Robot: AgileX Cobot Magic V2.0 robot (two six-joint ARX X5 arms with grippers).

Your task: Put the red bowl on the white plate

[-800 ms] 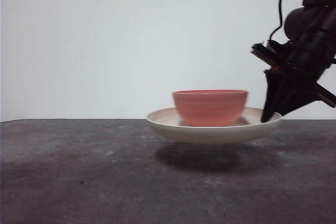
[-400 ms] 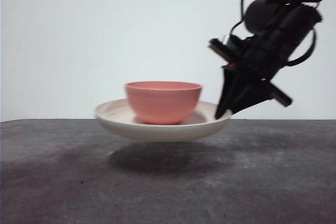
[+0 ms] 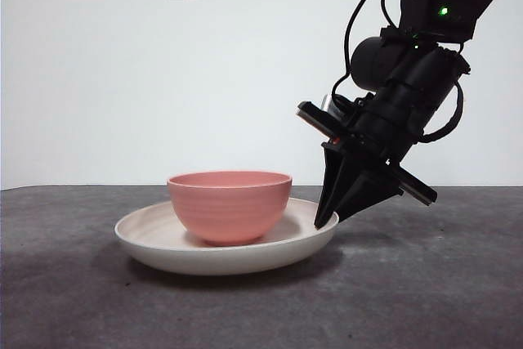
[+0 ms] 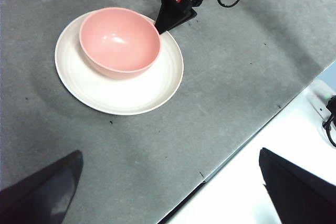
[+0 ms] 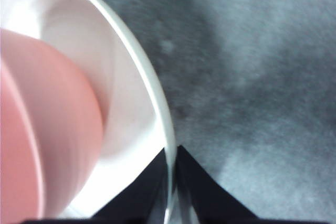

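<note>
Dark grey surface (image 3: pixel 425 300) lies beneath the white plate (image 3: pixel 163 251), seen level in the front view with its underside just above the surface and a thin shadow beneath. Only the left wrist view, looking down from well above, shows the plate's (image 4: pixel 131 95) full round outline and the bare cream floor around the bowl.

The right arm comes in big and dark from the upper corner of the front view; its right gripper (image 3: pixel 324 220) angles down onto the plate's rim. The right wrist view alone gives the close detail: the right gripper (image 5: pixel 171 182) has its two black jaws pinched together on the thin rim of the plate (image 5: pixel 142 72), one jaw inside, one outside.

The red bowl (image 3: pixel 230 204) sits upright inside the plate, just beside the right gripper, w/ faint ridges visible on its side in the front view. From above, the bowl (image 4: pixel 119 39) lies off-centre, toward the gripped edge; its hollow is visible only there.

The left gripper (image 4: pixel 170 182) hangs high, well apart from plate and bowl, jaws spread wide, holding nothing.
</note>
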